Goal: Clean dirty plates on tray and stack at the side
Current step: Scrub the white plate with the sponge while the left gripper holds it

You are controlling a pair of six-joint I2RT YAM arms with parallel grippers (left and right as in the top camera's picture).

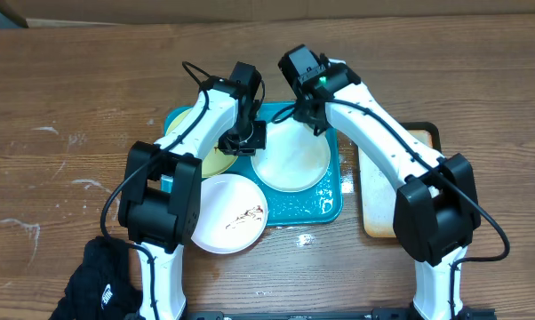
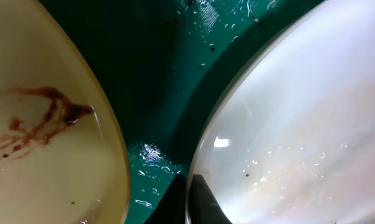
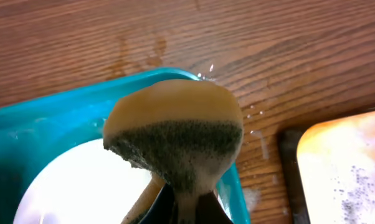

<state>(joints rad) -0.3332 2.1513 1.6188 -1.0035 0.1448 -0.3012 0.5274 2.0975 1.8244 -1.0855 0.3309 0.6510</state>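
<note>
Sponge (image 3: pixel 175 143) is showing only on your right wrist camera, right tool (image 3: pixel 181 208) squeezing it above the tray (image 3: pixel 56 102). Left wrist camera is catching your left tool (image 2: pixel 189 202) pinching the white plate (image 2: pixel 299 124) by its rim, inside the tray.

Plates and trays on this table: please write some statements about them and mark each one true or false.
1. The right gripper holds a sponge. True.
2. The smeared white plate lies fully inside the teal tray. False: it overhangs the tray's near edge.
3. The pale yellow-green plate is clean. False: it carries reddish-brown smears.
4. A black cloth lies on the table, outside both trays. True.
5. The cream tray holds a plate. False: no plate lies on it.
</note>
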